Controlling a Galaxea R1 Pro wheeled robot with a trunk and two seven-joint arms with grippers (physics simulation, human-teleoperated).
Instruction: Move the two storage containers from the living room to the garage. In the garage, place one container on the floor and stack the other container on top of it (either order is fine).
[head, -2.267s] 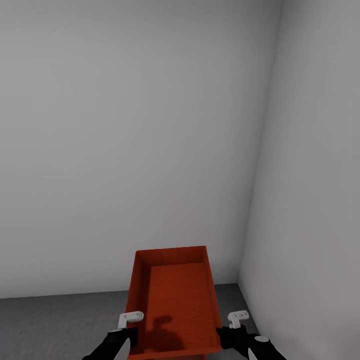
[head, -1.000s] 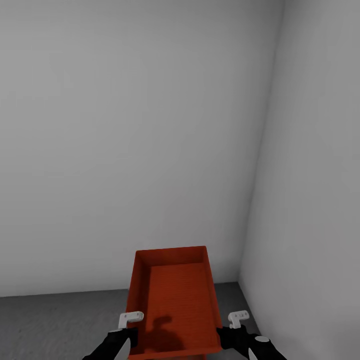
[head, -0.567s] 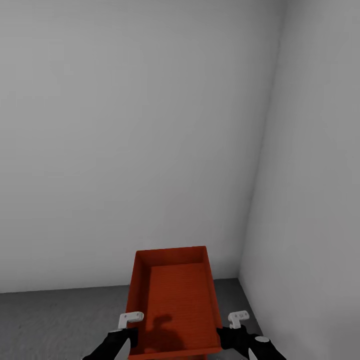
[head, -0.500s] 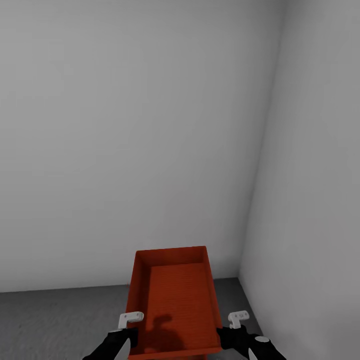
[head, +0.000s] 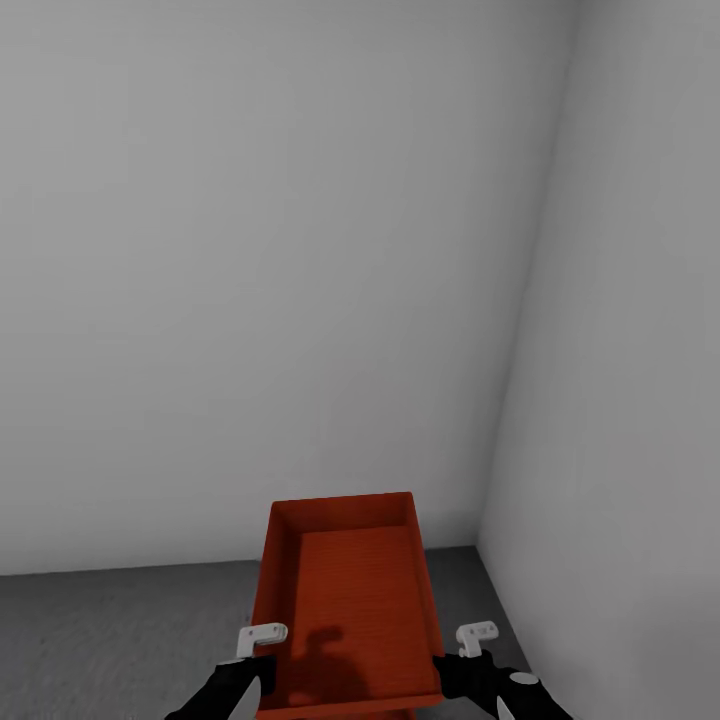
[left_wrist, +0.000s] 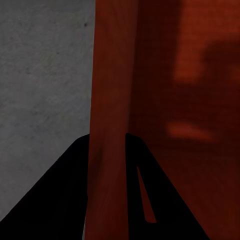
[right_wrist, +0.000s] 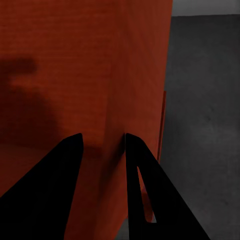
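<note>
In the head view I hold one orange-red open-topped storage container (head: 350, 600) in front of me, above the dark grey floor (head: 120, 640) of the garage. My left gripper (head: 258, 662) is shut on its left wall, and my right gripper (head: 452, 662) is open on the inner side of its right wall. In the left wrist view, the left gripper (left_wrist: 106, 139) has its black fingers (left_wrist: 65, 200) on either side of the thin wall of the container (left_wrist: 180, 100). The right gripper (right_wrist: 102, 136) has no wall between its fingers in the right wrist view. The container is empty.
A plain pale grey wall (head: 260, 280) stands straight ahead and meets a second grey wall (head: 630, 400) in a corner close to the container's far right. Bare floor stretches to the left of the container (left_wrist: 40, 75).
The view has shifted slightly, so the wall's base sits a little higher and more floor shows. The container and both grippers keep the same places in the picture.
</note>
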